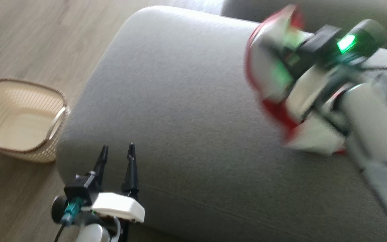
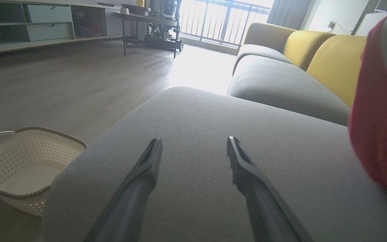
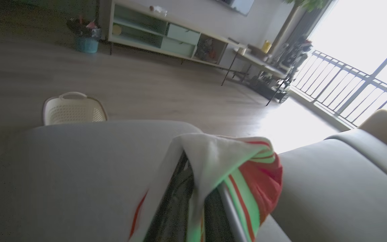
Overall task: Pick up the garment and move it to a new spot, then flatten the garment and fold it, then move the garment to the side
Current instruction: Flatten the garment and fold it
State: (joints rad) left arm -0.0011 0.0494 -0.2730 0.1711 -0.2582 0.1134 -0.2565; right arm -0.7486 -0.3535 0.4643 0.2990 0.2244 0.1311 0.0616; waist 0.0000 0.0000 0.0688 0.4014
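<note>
Over the right side of the grey sofa cushion (image 1: 186, 101), the right gripper (image 3: 197, 201) is pinched tight on the red-and-white striped garment (image 1: 270, 77), which bunches around its fingers. Near the cushion's front edge the left gripper (image 1: 118, 151) hovers with its fingers spread, and a basket (image 1: 29, 154) sits on the floor beside it.

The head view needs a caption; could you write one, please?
Right gripper holds the red-and-white garment over the grey sofa; left gripper open near the basket.

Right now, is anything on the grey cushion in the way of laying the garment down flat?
Nothing visible is. The garment is held by the shut right gripper over the cushion's right side. The open left gripper sits at its near left edge, and the basket stands on the floor.
</note>
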